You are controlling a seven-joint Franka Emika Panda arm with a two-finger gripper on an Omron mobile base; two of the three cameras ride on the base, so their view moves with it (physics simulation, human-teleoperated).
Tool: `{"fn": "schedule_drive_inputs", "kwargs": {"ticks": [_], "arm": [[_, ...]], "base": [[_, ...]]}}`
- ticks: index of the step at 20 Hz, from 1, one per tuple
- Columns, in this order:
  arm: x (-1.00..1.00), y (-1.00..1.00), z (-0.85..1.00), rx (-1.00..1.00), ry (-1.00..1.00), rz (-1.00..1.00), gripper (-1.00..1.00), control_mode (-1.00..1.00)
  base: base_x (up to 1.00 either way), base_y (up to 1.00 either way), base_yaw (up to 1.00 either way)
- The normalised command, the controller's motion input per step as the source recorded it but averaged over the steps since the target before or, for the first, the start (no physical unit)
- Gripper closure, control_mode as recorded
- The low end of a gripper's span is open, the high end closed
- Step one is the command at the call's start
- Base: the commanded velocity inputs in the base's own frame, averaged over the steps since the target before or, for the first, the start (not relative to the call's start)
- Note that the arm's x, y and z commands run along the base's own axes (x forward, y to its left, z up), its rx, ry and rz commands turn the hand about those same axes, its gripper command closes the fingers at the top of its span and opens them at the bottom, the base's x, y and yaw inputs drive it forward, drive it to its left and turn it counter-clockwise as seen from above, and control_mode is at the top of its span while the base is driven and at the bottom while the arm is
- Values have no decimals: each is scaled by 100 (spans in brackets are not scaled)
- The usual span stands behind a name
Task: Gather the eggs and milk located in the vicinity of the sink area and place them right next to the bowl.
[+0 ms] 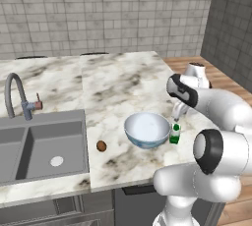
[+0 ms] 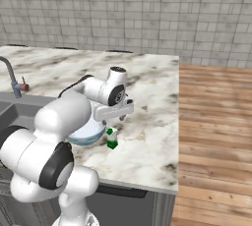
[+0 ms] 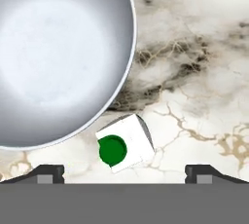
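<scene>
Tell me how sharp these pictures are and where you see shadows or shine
Hand view: crisp; the bowl shows a soft bright patch inside and shades the counter by the milk. Left base view: sharp, even light, small shadow under the egg. Right base view: sharp, no glare.

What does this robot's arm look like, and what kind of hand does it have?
The arm is made of smooth, rounded white segments, glossy like plastic, joined by dark grey to black bands and round dark caps at the joints. No loose cables or markings show. It ends in a gripper with two small dark finger tips, flat and squared off, rather than anything like a human hand.
</scene>
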Motion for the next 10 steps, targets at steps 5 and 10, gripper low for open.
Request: {"fn": "schedule_drive_inputs", "kwargs": {"ticks": [5, 10], "arm": [[-32, 83, 40, 0, -17, 0, -100, -100], [-6, 100, 27, -5, -6, 0, -100, -100]], "base": [[0, 0, 0], [0, 0, 0]]}}
